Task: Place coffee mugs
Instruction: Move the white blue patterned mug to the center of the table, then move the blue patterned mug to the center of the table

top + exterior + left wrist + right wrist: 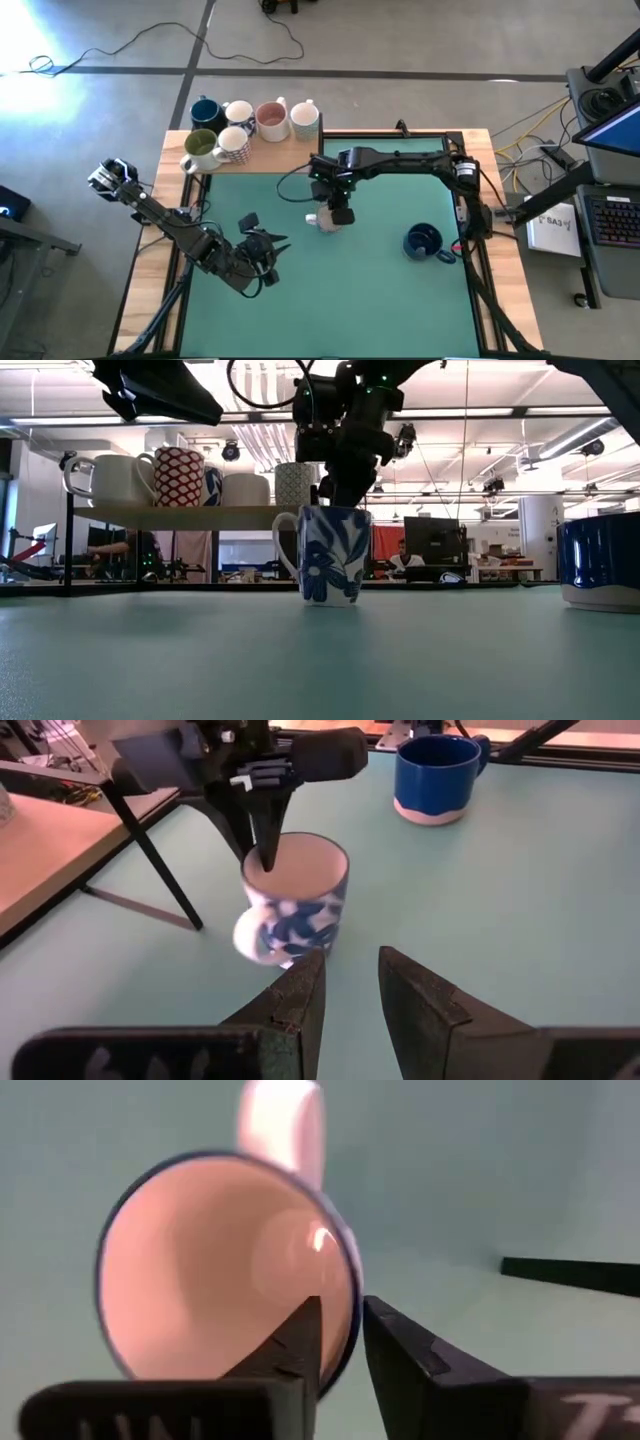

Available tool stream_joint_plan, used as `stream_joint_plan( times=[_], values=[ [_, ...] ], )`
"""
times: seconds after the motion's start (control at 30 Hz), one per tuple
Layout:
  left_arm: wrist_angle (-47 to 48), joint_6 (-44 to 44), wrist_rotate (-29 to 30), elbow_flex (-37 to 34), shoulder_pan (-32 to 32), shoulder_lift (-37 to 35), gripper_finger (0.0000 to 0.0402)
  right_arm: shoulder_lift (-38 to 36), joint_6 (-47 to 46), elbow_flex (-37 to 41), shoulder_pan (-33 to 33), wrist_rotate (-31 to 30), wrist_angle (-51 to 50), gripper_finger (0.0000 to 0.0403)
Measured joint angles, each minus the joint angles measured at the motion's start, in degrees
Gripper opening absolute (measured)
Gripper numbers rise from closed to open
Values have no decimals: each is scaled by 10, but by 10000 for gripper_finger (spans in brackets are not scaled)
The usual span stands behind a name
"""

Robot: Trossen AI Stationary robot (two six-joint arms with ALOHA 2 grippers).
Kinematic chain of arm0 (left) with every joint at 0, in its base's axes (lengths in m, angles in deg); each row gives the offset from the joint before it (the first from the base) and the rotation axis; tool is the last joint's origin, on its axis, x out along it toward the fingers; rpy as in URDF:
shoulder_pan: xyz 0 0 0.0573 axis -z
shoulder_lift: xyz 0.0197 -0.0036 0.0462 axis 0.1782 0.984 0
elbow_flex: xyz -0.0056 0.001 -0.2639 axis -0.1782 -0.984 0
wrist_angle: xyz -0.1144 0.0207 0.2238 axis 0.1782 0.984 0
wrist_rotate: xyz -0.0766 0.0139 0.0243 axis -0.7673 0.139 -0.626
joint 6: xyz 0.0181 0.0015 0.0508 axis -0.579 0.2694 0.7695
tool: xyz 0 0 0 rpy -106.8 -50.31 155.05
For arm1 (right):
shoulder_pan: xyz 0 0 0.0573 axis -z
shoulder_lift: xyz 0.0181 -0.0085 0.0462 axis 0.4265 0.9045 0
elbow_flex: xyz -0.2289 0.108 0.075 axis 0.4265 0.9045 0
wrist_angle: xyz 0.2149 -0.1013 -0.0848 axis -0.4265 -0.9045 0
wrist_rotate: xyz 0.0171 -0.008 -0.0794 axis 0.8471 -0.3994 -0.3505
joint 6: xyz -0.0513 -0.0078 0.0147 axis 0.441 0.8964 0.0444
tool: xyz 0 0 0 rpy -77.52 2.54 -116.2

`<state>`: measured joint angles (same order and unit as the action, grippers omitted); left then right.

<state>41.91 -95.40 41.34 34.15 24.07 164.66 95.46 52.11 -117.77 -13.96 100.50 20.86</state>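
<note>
the high view looks straight down on the whole counter. the low view sits at counter height, facing level into the room. each wrist view looks closely past its own pincer. all four share the patterned mug mid-counter.

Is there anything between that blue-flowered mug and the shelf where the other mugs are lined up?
Nothing visible blocks it. The flowered mug stands on the green mat with the right gripper at its rim, one finger inside and one outside. Only bare mat lies between it and the wooden shelf. The left gripper and the blue mug sit off to either side.
</note>
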Motion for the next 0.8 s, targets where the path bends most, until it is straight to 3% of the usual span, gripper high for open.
stream_joint_plan(
  times=[0.27, 0.53, 0.8],
  values=[
    [-1, -9, 13, 0, 0, 0, 79, -35, -32, -1, 1, -6, -30, 123],
    [0, -15, 14, 0, 0, 0, 79, -115, -152, 13, -19, -8, -160, 135],
    [8, -15, 13, 0, 0, 0, 79, -241, -372, 169, -106, -9, -167, 123]
  ],
)
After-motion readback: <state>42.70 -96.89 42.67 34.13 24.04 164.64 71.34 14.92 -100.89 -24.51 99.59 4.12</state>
